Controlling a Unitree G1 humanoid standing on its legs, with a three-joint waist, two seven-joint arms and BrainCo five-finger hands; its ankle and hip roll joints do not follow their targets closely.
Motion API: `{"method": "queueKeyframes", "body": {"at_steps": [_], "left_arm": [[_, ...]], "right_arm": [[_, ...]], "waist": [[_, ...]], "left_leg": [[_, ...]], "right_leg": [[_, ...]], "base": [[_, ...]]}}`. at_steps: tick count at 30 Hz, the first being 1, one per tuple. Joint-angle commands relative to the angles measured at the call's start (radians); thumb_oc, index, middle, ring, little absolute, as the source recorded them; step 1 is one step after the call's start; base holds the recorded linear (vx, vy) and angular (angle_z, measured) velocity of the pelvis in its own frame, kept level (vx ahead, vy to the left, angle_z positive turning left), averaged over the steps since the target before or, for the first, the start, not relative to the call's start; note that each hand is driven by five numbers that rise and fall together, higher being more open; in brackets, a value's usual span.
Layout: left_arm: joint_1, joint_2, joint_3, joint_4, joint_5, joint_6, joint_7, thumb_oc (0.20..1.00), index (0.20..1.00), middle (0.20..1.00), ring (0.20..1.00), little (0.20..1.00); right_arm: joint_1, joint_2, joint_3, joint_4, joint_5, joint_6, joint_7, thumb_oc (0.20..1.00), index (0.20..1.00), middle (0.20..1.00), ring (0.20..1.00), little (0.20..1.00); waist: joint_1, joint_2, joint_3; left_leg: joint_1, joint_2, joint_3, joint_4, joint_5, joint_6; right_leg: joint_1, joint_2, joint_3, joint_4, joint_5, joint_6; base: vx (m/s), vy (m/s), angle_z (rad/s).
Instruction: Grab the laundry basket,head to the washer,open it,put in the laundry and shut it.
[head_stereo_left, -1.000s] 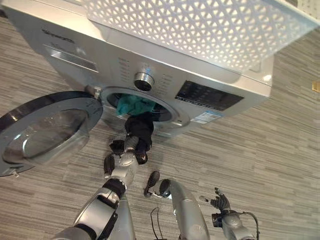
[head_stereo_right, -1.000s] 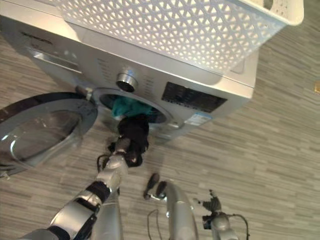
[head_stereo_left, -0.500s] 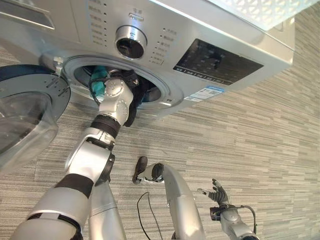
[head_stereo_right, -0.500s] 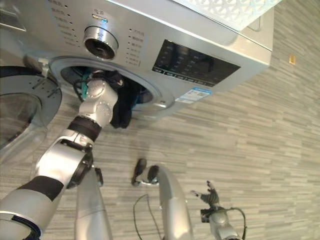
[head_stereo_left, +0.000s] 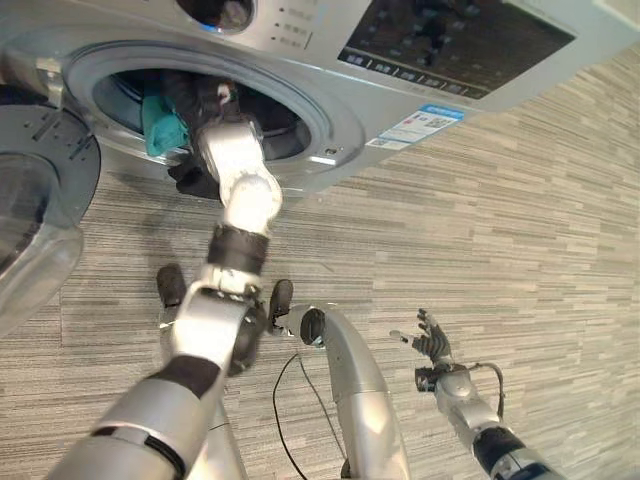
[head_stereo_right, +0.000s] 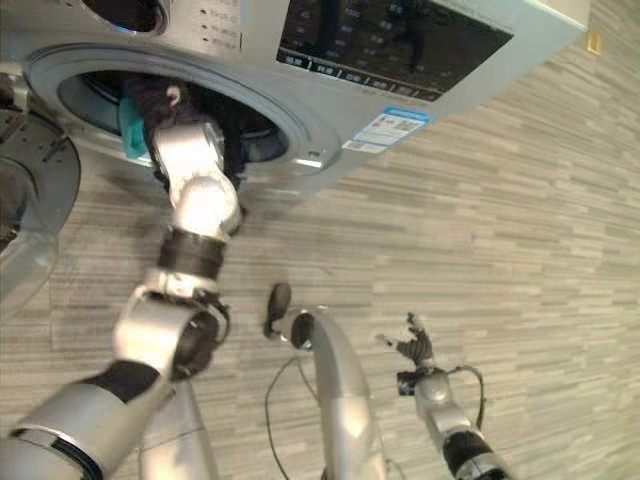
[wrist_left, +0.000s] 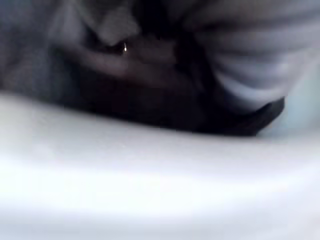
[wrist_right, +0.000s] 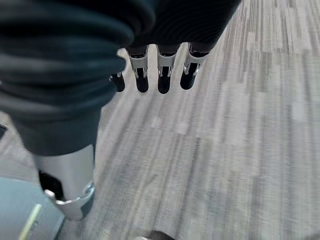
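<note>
Compared with half a second before, the washer (head_stereo_left: 330, 60) is seen from closer and fills more of the upper scene, so the camera has been brought nearer; the white basket that was seen on its top a second earlier has passed above the frame. The left arm has been pushed further through the round opening (head_stereo_left: 200, 105), and the left hand (head_stereo_left: 205, 100) is now seen at the mouth of the drum among the dark laundry (head_stereo_left: 195, 180); whether its fingers are curled or straight cannot be told, as they are hidden in the cloth. A teal garment (head_stereo_left: 160, 125) is seen inside the drum, at the left of the opening, just beside the dark cloth, part of which hangs over the lower rim. The door (head_stereo_left: 40, 230) is swung open at the far left. The right hand (head_stereo_left: 430, 345) is held low at the right, near the floor and well apart from the washer, its fingers (wrist_right: 164, 75) straight and holding nothing. The floor (head_stereo_left: 500, 220) is laid with grey striped planks
</note>
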Motion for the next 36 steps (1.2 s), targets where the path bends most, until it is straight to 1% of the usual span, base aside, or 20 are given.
{"method": "queueKeyframes", "body": {"at_steps": [1,3,5,6,11,12,15,16,17,19,22,23,24,27,29,30,32,33,34,36], "left_arm": [[-0.194,0.259,-0.239,0.161,0.509,0.223,0.009,1.000,1.000,1.000,1.000,1.000],[-0.167,0.449,-0.430,0.302,0.814,0.363,-0.042,1.000,1.000,1.000,1.000,1.000],[-0.159,0.501,-0.519,0.326,0.941,0.420,-0.049,1.000,1.000,1.000,1.000,1.000],[-0.154,0.503,-0.560,0.320,1.009,0.441,-0.062,1.000,1.000,1.000,1.000,1.000],[-0.151,0.441,-0.652,0.430,1.083,0.516,-0.179,1.000,1.000,1.000,1.000,1.000],[-0.159,0.425,-0.687,0.474,1.115,0.550,-0.226,1.000,1.000,1.000,1.000,1.000],[-0.172,0.400,-0.730,0.509,1.173,0.576,-0.257,1.000,1.000,1.000,1.000,1.000],[-0.175,0.366,-0.771,0.520,1.208,0.602,-0.308,1.000,1.000,1.000,1.000,1.000],[-0.175,0.366,-0.771,0.520,1.208,0.602,-0.308,1.000,1.000,1.000,1.000,1.000],[-0.142,0.300,-0.804,0.459,1.211,0.624,-0.364,1.000,1.000,1.000,1.000,1.000],[-0.117,0.265,-0.803,0.422,1.207,0.625,-0.366,1.000,1.000,1.000,1.000,1.000],[-0.070,0.245,-0.801,0.349,1.221,0.621,-0.365,1.000,1.000,1.000,1.000,1.000],[-0.067,0.246,-0.800,0.346,1.222,0.623,-0.365,1.000,1.000,1.000,1.000,1.000],[0.001,0.212,-0.788,0.281,1.273,0.628,-0.335,1.000,1.000,1.000,1.000,1.000],[0.094,0.233,-0.751,0.167,1.331,0.621,-0.292,1.000,1.000,1.000,1.000,1.000],[0.097,0.234,-0.750,0.164,1.332,0.623,-0.292,1.000,1.000,1.000,1.000,1.000],[0.189,0.277,-0.716,0.054,1.362,0.610,-0.269,1.000,1.000,1.000,1.000,1.000],[0.190,0.277,-0.716,0.052,1.362,0.610,-0.270,1.000,1.000,1.000,1.000,1.000],[0.299,0.314,-0.692,-0.052,1.390,0.596,-0.275,1.000,1.000,1.000,1.000,1.000],[0.399,0.334,-0.669,-0.116,1.392,0.593,-0.287,1.000,1.000,1.000,1.000,1.000]], "right_arm": [[0.034,-0.086,-0.041,0.010,0.042,-0.059,0.007,1.000,1.000,1.000,1.000,1.000],[0.032,-0.118,-0.080,-0.001,0.046,-0.074,0.009,1.000,1.000,1.000,1.000,1.000],[0.020,-0.127,-0.106,-0.035,0.045,-0.074,0.001,1.000,1.000,1.000,1.000,1.000],[0.018,-0.127,-0.116,-0.057,0.038,-0.073,-0.004,1.000,1.000,1.000,1.000,1.000],[-0.019,-0.139,-0.117,-0.054,0.041,-0.046,-0.005,1.000,1.000,1.000,1.000,1.000],[-0.030,-0.145,-0.107,-0.041,0.037,-0.030,-0.004,1.000,1.000,1.000,1.000,1.000],[-0.049,-0.147,-0.092,-0.012,0.036,-0.010,0.006,1.000,1.000,1.000,1.000,1.000],[-0.070,-0.148,-0.064,0.027,0.033,0.014,0.023,1.000,1.000,1.000,1.000,1.000],[-0.070,-0.148,-0.064,0.028,0.033,0.014,0.023,1.000,1.000,1.000,1.000,1.000],[-0.113,-0.142,-0.017,0.105,0.024,0.050,0.050,1.000,1.000,1.000,1.000,1.000],[-0.125,-0.133,-0.004,0.139,0.028,0.058,0.059,1.000,1.000,1.000,1.000,1.000],[-0.129,-0.129,0.001,0.157,0.019,0.063,0.064,1.000,1.000,1.000,1.000,1.000],[-0.128,-0.129,0.001,0.158,0.019,0.063,0.064,1.000,1.000,1.000,1.000,1.000],[-0.131,-0.123,-0.001,0.184,0.011,0.067,0.066,1.000,1.000,1.000,1.000,1.000],[-0.116,-0.117,-0.001,0.164,-0.012,0.066,0.066,1.000,1.000,1.000,1.000,1.000],[-0.115,-0.117,0.000,0.163,-0.012,0.066,0.066,1.000,1.000,1.000,1.000,1.000],[-0.090,-0.106,-0.006,0.132,-0.032,0.063,0.067,1.000,1.000,1.000,1.000,1.000],[-0.090,-0.106,-0.005,0.132,-0.032,0.064,0.067,1.000,1.000,1.000,1.000,1.000],[-0.064,-0.098,-0.006,0.101,-0.064,0.066,0.069,1.000,1.000,1.000,1.000,1.000],[-0.039,-0.090,-0.012,0.076,-0.094,0.074,0.067,1.000,1.000,1.000,1.000,1.000]], "waist": [[-0.038,0.015,-0.048],[-0.035,0.033,-0.037],[-0.028,0.047,-0.031],[-0.023,0.054,-0.024],[-0.011,0.070,-0.018],[-0.011,0.074,-0.020],[-0.006,0.079,-0.018],[0.000,0.086,-0.017],[0.000,0.086,-0.017],[0.017,0.095,-0.012],[0.026,0.098,-0.006],[0.036,0.099,-0.002],[0.036,0.099,-0.001],[0.051,0.098,0.005],[0.074,0.101,0.009],[0.074,0.100,0.010],[0.098,0.105,0.011],[0.098,0.104,0.012],[0.119,0.109,0.015],[0.138,0.117,0.022]], "left_leg": [[0.008,0.016,0.046,-0.019,0.045,0.091],[0.010,0.023,0.050,-0.019,0.050,0.096],[0.001,0.022,0.044,-0.019,0.054,0.100],[-0.005,0.023,0.040,-0.014,0.053,0.101],[-0.012,0.026,0.037,-0.018,0.054,0.104],[-0.012,0.028,0.038,-0.021,0.055,0.104],[-0.010,0.029,0.037,-0.029,0.057,0.104],[-0.001,0.032,0.040,-0.039,0.059,0.103],[-0.001,0.032,0.040,-0.040,0.059,0.103],[0.033,0.032,0.047,-0.078,0.072,0.100],[0.059,0.031,0.049,-0.105,0.083,0.097],[0.089,0.030,0.054,-0.138,0.094,0.092],[0.093,0.030,0.054,-0.141,0.095,0.092],[0.141,0.031,0.059,-0.191,0.116,0.086],[0.205,0.029,0.063,-0.244,0.143,0.077],[0.209,0.030,0.064,-0.247,0.144,0.077],[0.272,0.028,0.066,-0.294,0.169,0.067],[0.275,0.028,0.067,-0.296,0.170,0.066],[0.342,0.027,0.072,-0.342,0.194,0.056],[0.392,0.031,0.070,-0.372,0.217,0.050]], "right_leg": [[0.134,0.019,0.035,-0.031,-0.110,-0.034],[0.135,0.018,0.029,-0.032,-0.104,-0.032],[0.131,0.016,0.020,-0.029,-0.107,-0.034],[0.129,0.014,0.014,-0.024,-0.112,-0.035],[0.112,0.014,0.009,-0.018,-0.119,-0.036],[0.111,0.015,0.007,-0.019,-0.118,-0.035],[0.110,0.017,0.008,-0.023,-0.116,-0.034],[0.113,0.019,0.006,-0.032,-0.111,-0.030],[0.113,0.020,0.007,-0.032,-0.111,-0.030],[0.137,0.025,0.000,-0.066,-0.099,-0.019],[0.157,0.028,-0.007,-0.088,-0.089,-0.013],[0.180,0.035,-0.011,-0.114,-0.080,-0.004],[0.184,0.035,-0.011,-0.117,-0.079,-0.004],[0.228,0.043,-0.016,-0.166,-0.062,0.005],[0.287,0.051,-0.023,-0.217,-0.052,0.010],[0.291,0.051,-0.023,-0.220,-0.051,0.010],[0.351,0.060,-0.021,-0.262,-0.047,0.012],[0.353,0.060,-0.021,-0.263,-0.046,0.012],[0.424,0.070,-0.018,-0.309,-0.047,0.012],[0.479,0.078,-0.023,-0.331,-0.050,0.007]], "base": [[-0.03,0.024,-0.12],[-0.02,0.028,-0.29],[-0.01,-0.015,-0.21],[0.00,-0.038,0.05],[0.00,-0.013,0.23],[-0.01,-0.002,0.08],[0.00,0.000,0.00],[0.00,0.000,0.00],[0.00,0.000,0.00],[0.00,0.000,0.00],[-0.01,0.004,-0.01],[0.00,0.000,0.00],[0.00,0.000,0.00],[0.00,0.000,0.00],[-0.01,-0.004,-0.02],[0.00,0.000,0.00],[-0.01,-0.016,0.06],[0.01,-0.032,0.02],[0.01,-0.031,0.02],[-0.01,-0.052,0.01]]}}
